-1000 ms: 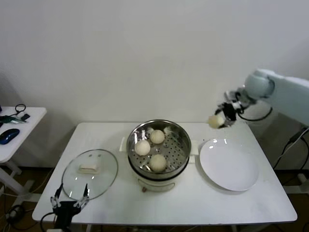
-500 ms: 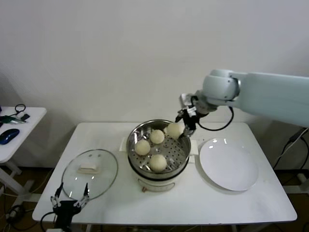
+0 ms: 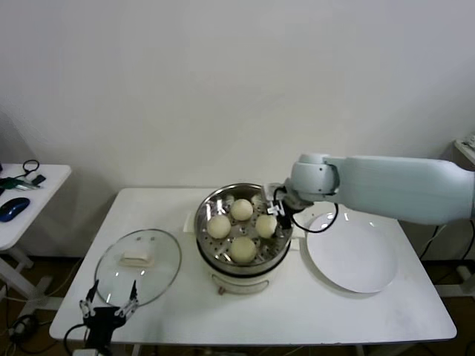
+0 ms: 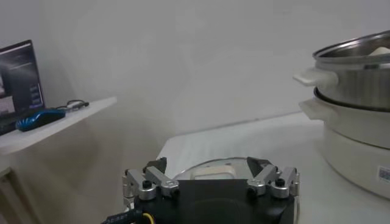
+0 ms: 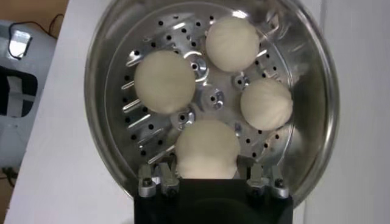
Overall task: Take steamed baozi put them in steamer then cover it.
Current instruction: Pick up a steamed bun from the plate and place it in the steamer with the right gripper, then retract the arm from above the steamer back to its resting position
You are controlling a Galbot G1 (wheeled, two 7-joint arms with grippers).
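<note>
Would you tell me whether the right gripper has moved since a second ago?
Yes. The right gripper, then high above the white plate, has swung to the robot's left and down into the steamer, a baozi between its fingers.

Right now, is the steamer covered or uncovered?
Uncovered: the steamer shows four baozi inside, and the glass lid lies on the table beside it.

A white tabletop (image 3: 297, 311) carries three things in a row. The steamer (image 3: 243, 231) stands at its middle on a white base, with four steamed baozi (image 3: 243, 249) on the perforated tray inside. A clear glass lid (image 3: 139, 265) with a whitish handle lies flat toward the robot's left, near the front edge. A flat white plate (image 3: 351, 256) lies on the right, just beside the steamer.
</note>
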